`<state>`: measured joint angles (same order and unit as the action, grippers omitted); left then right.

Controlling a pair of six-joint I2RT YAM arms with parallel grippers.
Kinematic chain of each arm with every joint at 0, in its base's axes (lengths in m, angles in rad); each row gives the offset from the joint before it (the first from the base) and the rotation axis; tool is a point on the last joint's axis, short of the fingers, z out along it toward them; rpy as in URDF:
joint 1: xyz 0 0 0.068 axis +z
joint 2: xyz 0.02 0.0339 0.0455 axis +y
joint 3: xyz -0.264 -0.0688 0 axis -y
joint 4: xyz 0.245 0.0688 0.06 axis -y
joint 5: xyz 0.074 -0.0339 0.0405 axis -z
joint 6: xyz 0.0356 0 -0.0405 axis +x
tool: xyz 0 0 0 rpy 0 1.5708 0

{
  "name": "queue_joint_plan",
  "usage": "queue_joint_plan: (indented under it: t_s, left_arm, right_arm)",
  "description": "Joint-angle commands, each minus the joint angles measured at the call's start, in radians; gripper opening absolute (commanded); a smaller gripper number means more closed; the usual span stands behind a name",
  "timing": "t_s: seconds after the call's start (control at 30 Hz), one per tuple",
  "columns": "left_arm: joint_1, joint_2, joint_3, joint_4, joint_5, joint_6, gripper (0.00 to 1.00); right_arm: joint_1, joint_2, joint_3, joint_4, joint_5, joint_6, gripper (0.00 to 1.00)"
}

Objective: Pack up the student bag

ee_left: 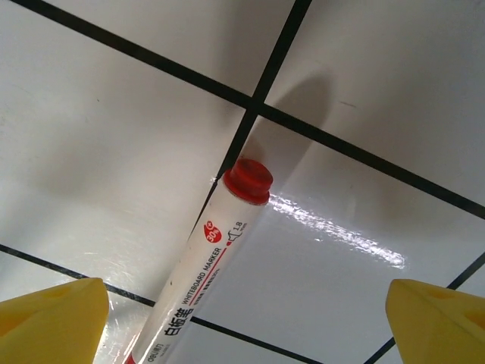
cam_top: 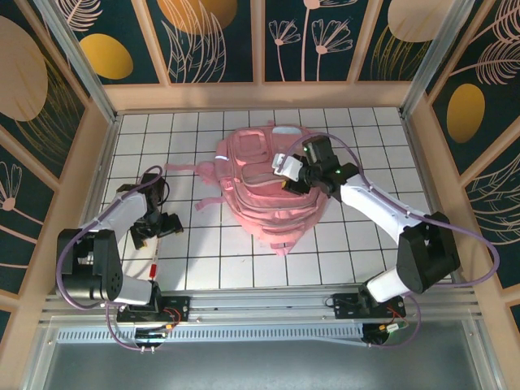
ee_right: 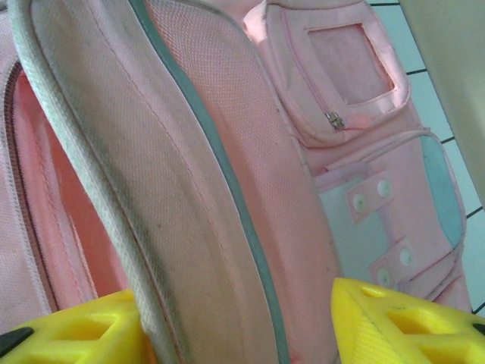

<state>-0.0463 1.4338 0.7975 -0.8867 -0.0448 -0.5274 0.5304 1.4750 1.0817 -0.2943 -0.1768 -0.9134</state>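
Left gripper [ee_left: 244, 324]: yellow fingertips [ee_left: 49, 322] sit at the lower corners of the wrist view, wide apart, jaws open, gripping nothing. Between them lies a whiteboard marker [ee_left: 216, 284], touching neither tip. Its red cap [ee_left: 248, 180] points to mid-frame and its barrel is cut off at the lower edge. It rests on the white gridded table [ee_left: 114, 114].

Right gripper [ee_right: 239, 327]: the two yellow tips straddle a padded panel of the student bag [ee_right: 189, 189], and the grey piped edge runs against the left tip. I cannot tell whether the jaws pinch the fabric or only bracket it.

The main compartment gapes at the left of that frame. Its pink lining is in shadow and the contents cannot be made out. At upper right is a small zipped pocket [ee_right: 341, 76], and below it a translucent pocket with snap tabs [ee_right: 379, 227]. Nothing is legible inside either one.

In the overhead view the student bag [cam_top: 252, 162] lies flat at table centre with its pocket side up. Its long axis runs from upper to lower frame, and straps trail left. The right arm covers its right part.
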Motion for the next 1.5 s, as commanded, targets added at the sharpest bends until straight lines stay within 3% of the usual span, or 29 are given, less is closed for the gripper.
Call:
queue_joint_plan:
  t_s: [0.0,0.13,0.27,0.57,0.83,0.9,1.03,1.23,1.47]
  left_arm:
    - [0.006,0.057,-0.003,-0.025,-0.009,-0.039,0.91]
    - [0.006,0.115,-0.016,0.012,-0.028,-0.067,0.81]
    - [0.006,0.111,-0.028,0.014,0.002,-0.063,0.73]
    - [0.006,0.060,-0.123,0.063,0.035,-0.149,0.53]
    - [0.006,0.014,-0.124,0.056,0.029,-0.176,0.46]
    - [0.005,0.019,-0.137,0.072,0.031,-0.195,0.36]
    - [0.006,0.015,-0.164,0.093,0.094,-0.224,0.29]
    - [0.005,-0.020,-0.116,0.058,0.080,-0.205,0.16]
    - [0.005,-0.042,-0.036,-0.019,0.099,-0.215,0.12]
  right_arm:
    - [-0.006,-0.026,-0.020,0.003,-0.014,-0.054,0.58]
    - [0.011,-0.001,-0.017,0.006,0.102,-0.093,0.59]
    - [0.011,-0.028,-0.029,0.083,0.134,-0.076,0.58]
    - [-0.003,-0.066,-0.055,0.102,0.022,-0.006,0.57]
    - [-0.001,-0.070,-0.065,0.102,0.002,0.016,0.56]
    - [-0.001,-0.061,-0.045,0.074,-0.024,0.021,0.56]
    - [0.003,-0.046,-0.023,0.055,-0.038,0.033,0.55]
    - [0.005,-0.043,-0.026,-0.004,-0.068,-0.010,0.55]
    - [0.027,-0.012,-0.035,0.019,0.018,-0.047,0.59]
